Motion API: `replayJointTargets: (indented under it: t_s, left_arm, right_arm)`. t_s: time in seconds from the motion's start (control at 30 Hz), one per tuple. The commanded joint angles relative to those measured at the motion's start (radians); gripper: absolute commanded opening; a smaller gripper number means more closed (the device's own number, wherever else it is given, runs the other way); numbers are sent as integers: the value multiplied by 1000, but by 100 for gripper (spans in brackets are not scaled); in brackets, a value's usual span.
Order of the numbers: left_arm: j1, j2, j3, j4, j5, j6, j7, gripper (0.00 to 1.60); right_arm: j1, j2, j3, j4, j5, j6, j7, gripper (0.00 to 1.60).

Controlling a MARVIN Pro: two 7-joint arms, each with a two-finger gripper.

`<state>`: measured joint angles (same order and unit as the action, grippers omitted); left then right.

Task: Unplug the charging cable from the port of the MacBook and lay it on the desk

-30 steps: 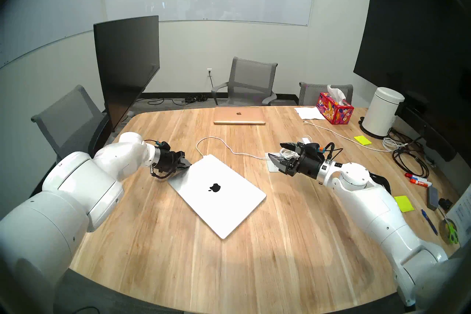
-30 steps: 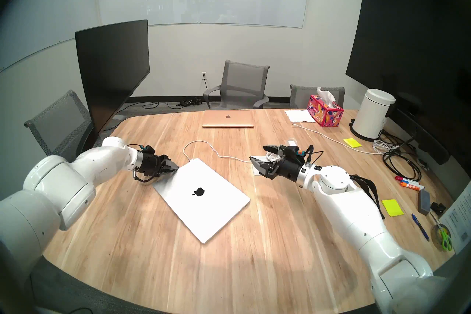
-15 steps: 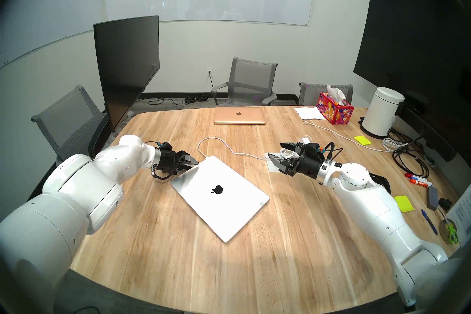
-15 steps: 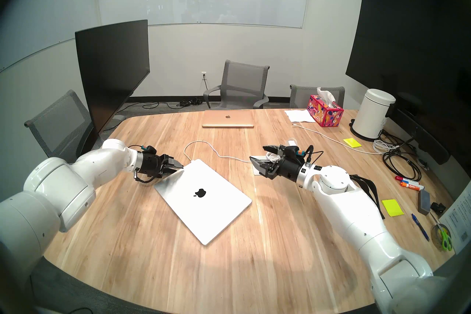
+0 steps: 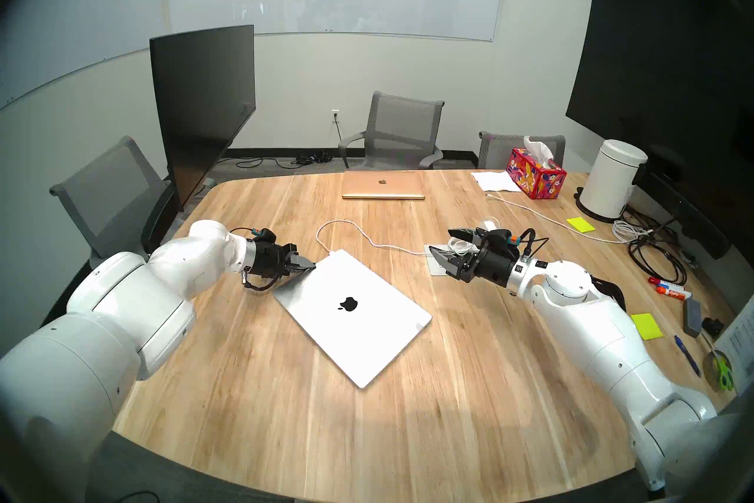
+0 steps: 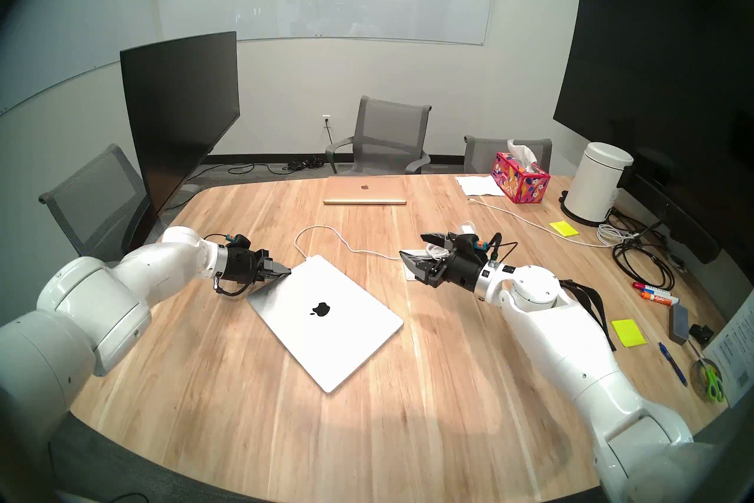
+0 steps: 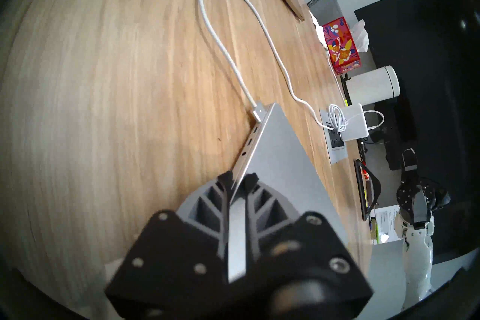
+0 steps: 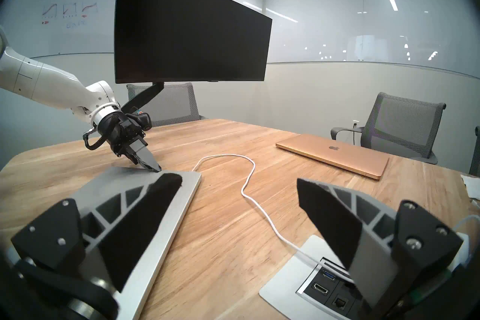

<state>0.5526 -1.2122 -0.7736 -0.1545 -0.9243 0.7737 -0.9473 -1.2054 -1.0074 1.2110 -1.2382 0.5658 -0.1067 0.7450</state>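
Left claw [image 7: 237, 183] pinches left edge of MacBook [image 5: 359, 318], one finger above lid, one below. Charging cable [image 7: 233, 57] plugged into same edge at far corner, looping across table [image 5: 408, 428] to wall-power brick [image 7: 354, 122]. Right claw [image 5: 446, 249] spread wide, empty, hovering above table socket panel [image 8: 293, 283].

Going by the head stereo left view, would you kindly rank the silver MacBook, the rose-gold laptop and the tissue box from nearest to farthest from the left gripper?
1. Silver MacBook: the left gripper is clamped on its left edge.
2. Rose-gold laptop: closed, at the desk's far edge.
3. Tissue box: far right corner of the desk.
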Motion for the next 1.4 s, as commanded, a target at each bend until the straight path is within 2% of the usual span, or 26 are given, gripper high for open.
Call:
replayJointTargets:
  t_s: [0.0,0.6,1.07,1.37]
  left_arm:
    - [1,7,0,-27,1,-37,-27,0]
    - [-28,33,-26,-107,2,-158,-90,0]
    - [-15,0,-19,-206,15,-241,-133,0]
    - [-7,-22,19,-293,52,-288,-132,0]
  right_arm:
    - [13,-1,5,-11,2,-3,1,160]
    - [13,-2,5,-8,1,-3,1,160]
    - [14,-2,5,-6,1,-3,1,160]
    - [15,-3,6,-6,1,-4,1,160]
